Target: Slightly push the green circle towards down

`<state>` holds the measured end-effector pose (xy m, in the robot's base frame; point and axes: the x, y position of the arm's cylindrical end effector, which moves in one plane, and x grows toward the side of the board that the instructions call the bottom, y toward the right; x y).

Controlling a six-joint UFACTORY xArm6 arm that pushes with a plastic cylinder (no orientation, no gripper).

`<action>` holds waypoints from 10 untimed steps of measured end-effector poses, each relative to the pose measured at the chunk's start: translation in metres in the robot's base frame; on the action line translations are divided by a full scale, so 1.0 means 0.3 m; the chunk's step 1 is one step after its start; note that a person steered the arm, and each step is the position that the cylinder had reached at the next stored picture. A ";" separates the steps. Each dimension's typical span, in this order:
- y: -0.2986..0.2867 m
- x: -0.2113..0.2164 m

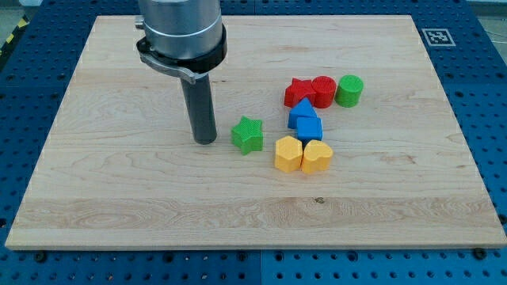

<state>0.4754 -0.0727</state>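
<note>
The green circle point(349, 90) stands at the view's right of the block group, touching or almost touching the red circle point(323, 92). My tip point(206, 141) rests on the board well to the view's left of it, just left of the green star point(248, 134). The rod rises from the tip to the arm's grey body at the view's top.
A red star point(299, 93) sits left of the red circle. Below them are a blue block with a pointed top point(301, 113) and a blue cube point(310, 129). A yellow hexagon point(288, 153) and a yellow heart point(317, 157) lie lowest. The wooden board point(119, 198) sits on a blue table.
</note>
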 end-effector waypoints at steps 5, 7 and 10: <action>0.047 -0.071; -0.054 -0.386; -0.048 -0.569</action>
<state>0.3048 -0.0871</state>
